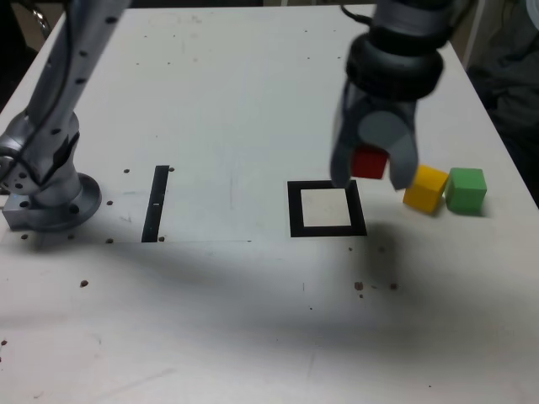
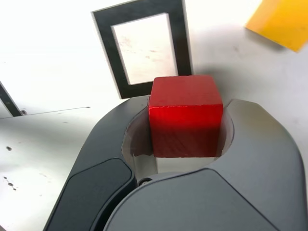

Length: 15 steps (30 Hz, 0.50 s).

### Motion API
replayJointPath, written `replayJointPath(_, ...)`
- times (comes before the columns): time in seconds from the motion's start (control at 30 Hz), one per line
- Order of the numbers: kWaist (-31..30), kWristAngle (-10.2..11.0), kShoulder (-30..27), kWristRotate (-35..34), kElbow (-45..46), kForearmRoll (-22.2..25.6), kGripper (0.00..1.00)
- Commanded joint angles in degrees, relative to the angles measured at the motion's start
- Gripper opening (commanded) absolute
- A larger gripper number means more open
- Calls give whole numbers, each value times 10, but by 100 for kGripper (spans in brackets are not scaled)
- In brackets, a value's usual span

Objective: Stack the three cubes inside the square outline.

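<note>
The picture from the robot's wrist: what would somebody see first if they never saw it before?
Probably the bright red cube, held between the two sides of the big dark grey gripper. Next, the thick black square outline with a white middle, flat on the white table just past the cube. Then maybe the shiny yellow-orange cube, partly cut off at the picture's edge.

White tabletop (image 1: 210, 126) w/ small dark specks & a faint thin line, dark clutter (image 1: 509, 93) beyond its edge.
</note>
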Motion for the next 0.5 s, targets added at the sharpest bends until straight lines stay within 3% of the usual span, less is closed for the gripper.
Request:
replayJointPath(0.0,10,1,-32,-1,50,-23,28)
replayJointPath(0.2,36,-6,-74,3,157,-94,28)
replayJointPath(0.47,47,-27,-78,14,242,-171,28)
